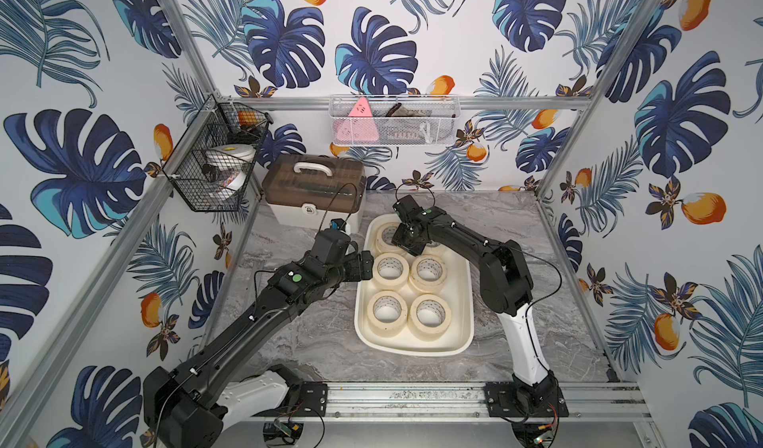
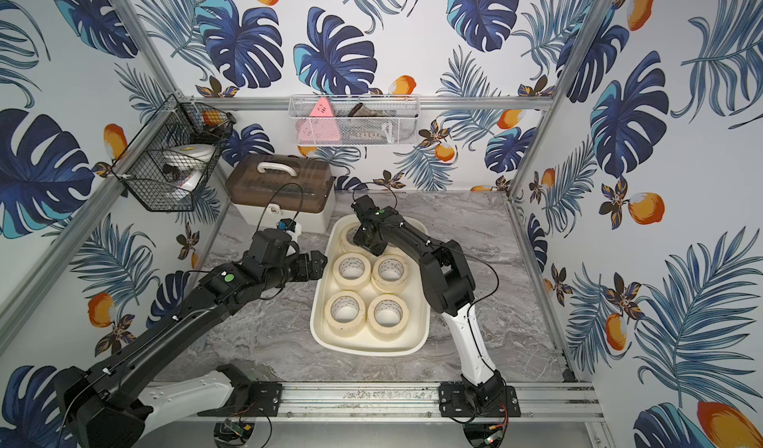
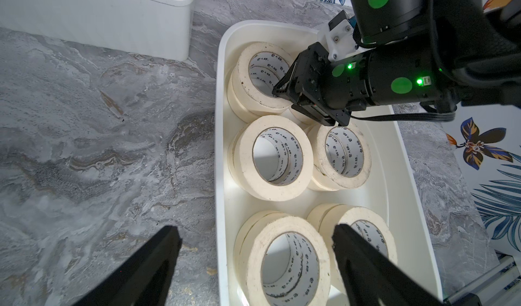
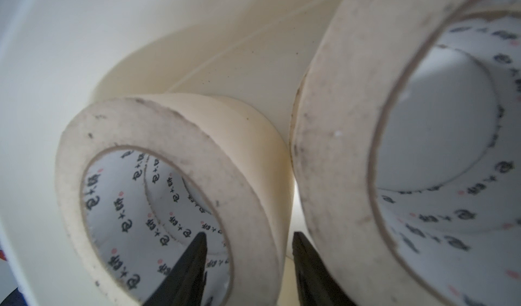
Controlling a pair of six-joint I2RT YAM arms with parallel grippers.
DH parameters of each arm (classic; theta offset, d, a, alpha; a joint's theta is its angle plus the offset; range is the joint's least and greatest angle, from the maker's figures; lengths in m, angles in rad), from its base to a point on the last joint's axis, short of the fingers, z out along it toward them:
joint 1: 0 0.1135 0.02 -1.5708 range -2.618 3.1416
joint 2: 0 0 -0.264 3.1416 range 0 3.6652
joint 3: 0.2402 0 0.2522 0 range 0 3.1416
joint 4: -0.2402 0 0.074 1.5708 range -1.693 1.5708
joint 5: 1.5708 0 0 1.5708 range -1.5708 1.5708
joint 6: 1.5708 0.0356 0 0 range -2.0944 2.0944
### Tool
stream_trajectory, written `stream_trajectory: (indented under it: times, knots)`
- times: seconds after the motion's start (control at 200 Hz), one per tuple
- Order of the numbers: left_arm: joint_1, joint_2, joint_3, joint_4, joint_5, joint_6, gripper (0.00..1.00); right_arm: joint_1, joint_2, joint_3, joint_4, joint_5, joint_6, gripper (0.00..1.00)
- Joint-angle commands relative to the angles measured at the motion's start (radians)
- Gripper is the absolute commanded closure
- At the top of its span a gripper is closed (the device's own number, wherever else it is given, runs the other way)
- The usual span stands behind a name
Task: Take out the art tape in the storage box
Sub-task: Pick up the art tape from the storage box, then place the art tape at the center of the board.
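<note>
1. All the tape rolls (image 1: 386, 329) in view lie flat inside the tub (image 1: 415, 350), stacked in two rows on the grey table (image 1: 313, 342). None lies outside it, so the job looks barely begun.
2. The right gripper (image 4: 248, 238) reaches down into the tub's far end. One finger (image 4: 194, 259) is inside the hole of a top roll (image 4: 242, 129). The other is in the narrow gap beside the next roll (image 4: 338, 121), with the top roll's wall between them. I cannot tell whether they already press on it. If the lift begins before the squeeze is firm, the roll may slip and drop back.
3. The outer finger sits just beside the neighbour, so a sideways pull could drag or tip that stack.
4. Tape edges may be tacky, so the roll underneath might cling, rise and then fall.
5. Held by one side, the ring will probably hang tilted. It could catch the tub wall on the way out and shift the tub.
6. The left gripper (image 3: 255, 229) hovers over the tub's left rim, fingers wide apart and holding nothing. The arms are near each other, so a careless exit path could make them bump.
7. The white case (image 1: 313, 190) stands just behind the tub, so swinging that way risks a knock.
</note>
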Motion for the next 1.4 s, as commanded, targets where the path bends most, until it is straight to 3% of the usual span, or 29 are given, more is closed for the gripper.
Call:
stream_trajectory:
  times: [0.0,0.325,0.5,0.816,1.086,1.396]
  knots:
    - [-0.001,0.004,0.007,-0.003,-0.008,-0.005,0.07,0.000,-0.019,-0.010,-0.011,0.052,-0.008,0.56]
    - [-0.001,0.014,0.002,0.005,-0.006,-0.005,0.07,0.002,-0.081,-0.033,-0.022,0.093,-0.073,0.88]
    - [0.001,0.012,-0.004,0.009,-0.006,-0.004,0.07,0.001,-0.104,-0.024,-0.041,0.091,-0.119,1.00]
    - [0.000,0.039,0.039,-0.013,0.006,0.045,0.09,0.020,-0.189,-0.009,-0.128,0.074,-0.251,1.00]
    - [-0.004,0.118,0.156,-0.071,0.026,0.096,0.15,0.082,-0.290,-0.047,-0.190,0.092,-0.335,1.00]
    - [-0.013,0.209,0.211,-0.087,0.010,0.097,0.29,0.168,-0.357,-0.075,-0.229,0.093,-0.338,1.00]
